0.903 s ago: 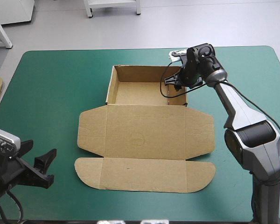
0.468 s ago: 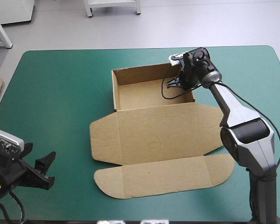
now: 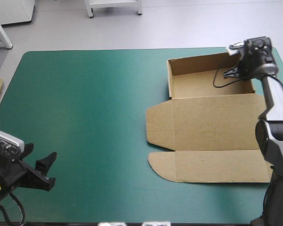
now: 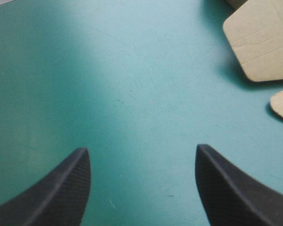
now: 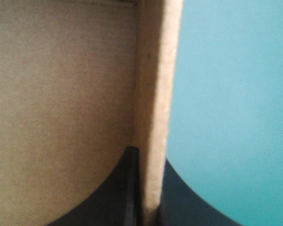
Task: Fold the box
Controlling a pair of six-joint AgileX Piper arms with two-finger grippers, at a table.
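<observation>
Hauled rightward since just before: the box (image 3: 207, 129), from the table's middle to close by its right edge, and turned a little squarer on the way. Now an open tray toward the far right corner, with lid and front flap flat on the teal-green cover (image 3: 85, 94). Three parts in a row from far edge to near edge, each panel's long side parallel to the near edge. The lid's right flap is hidden behind the arm.

Clamped on the tray's right wall near the far corner: the right gripper (image 3: 239, 70), one black finger inside, one outside, the board pinched between.

Spread wide and grasping nothing: the left gripper (image 3: 43, 168), raised at the near left corner, well apart from the box. Only the tips of the left flaps visible ahead of it and off to one side.

Relation that counts — box wholly on the right arm's side, far from the left arm. Judged next: a further drag of the box by the right arm, toward the table's right edge.
</observation>
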